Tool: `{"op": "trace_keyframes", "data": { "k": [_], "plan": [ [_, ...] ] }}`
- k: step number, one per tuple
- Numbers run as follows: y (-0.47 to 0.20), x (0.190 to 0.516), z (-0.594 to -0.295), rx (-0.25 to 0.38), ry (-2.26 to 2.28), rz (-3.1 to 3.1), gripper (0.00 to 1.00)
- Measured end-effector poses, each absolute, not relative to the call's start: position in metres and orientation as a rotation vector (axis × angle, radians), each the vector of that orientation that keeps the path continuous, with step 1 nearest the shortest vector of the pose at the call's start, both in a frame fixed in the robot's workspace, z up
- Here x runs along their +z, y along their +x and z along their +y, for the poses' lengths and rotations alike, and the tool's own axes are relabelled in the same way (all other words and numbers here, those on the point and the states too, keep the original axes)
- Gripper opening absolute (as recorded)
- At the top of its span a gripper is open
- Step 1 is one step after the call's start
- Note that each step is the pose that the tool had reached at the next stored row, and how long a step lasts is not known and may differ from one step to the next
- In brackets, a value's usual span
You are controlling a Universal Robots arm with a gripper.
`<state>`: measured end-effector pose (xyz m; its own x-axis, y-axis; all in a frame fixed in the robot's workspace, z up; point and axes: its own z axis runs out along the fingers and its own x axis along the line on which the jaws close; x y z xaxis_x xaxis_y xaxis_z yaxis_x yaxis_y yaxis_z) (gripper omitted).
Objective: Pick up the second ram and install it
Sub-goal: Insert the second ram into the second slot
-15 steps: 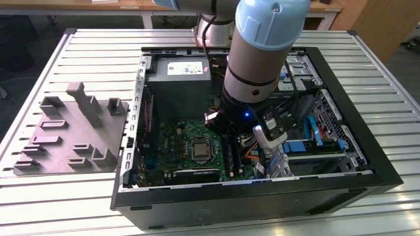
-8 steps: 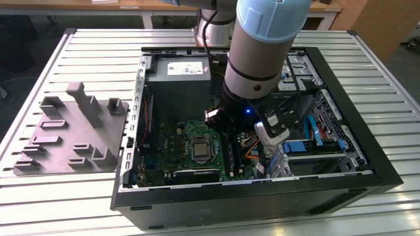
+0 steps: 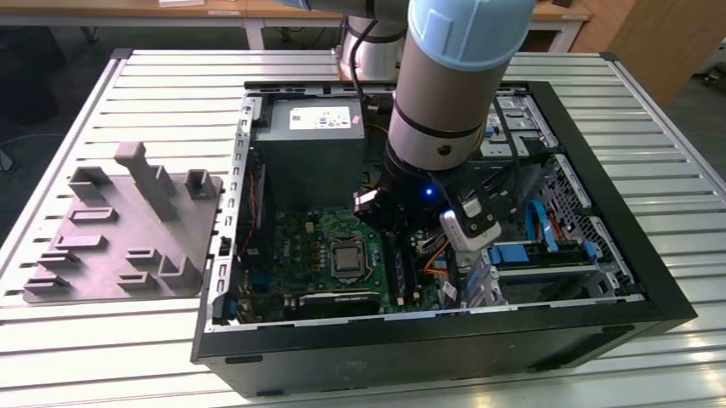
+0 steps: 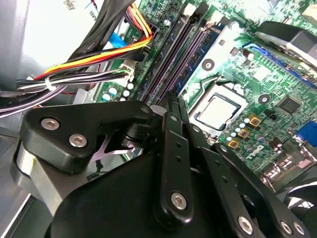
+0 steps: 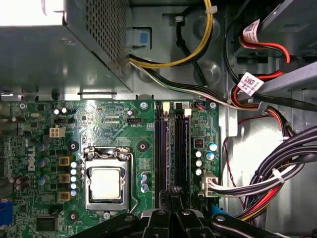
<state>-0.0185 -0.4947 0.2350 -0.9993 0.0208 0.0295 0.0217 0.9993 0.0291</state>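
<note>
- My pincer (image 5: 171, 199) is pressed together, right above the two ram slots (image 5: 171, 148); I cannot tell whether the second ram sits there.
- White cable tag (image 5: 250, 83): print unreadable.
- Cable bundle (image 5: 277, 173) crowds one side.

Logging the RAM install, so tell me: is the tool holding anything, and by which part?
Cannot be told: the tool sits at the memory slots, its body hiding any hold.

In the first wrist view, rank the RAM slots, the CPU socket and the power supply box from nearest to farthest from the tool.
1. RAM slots: directly ahead of the tool, running away from its tips.
2. CPU socket: off to one side of the slots, on the motherboard.
3. Power supply box: beyond the board's far edge, farthest.
</note>
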Motion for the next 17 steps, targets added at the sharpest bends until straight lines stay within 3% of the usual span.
{"op": "trace_keyframes", "data": {
  "k": [17],
  "plan": [
    [-0.0185, 0.2332, -0.4945, -0.045, -0.034, -3.112, 0.11]
  ]
}}
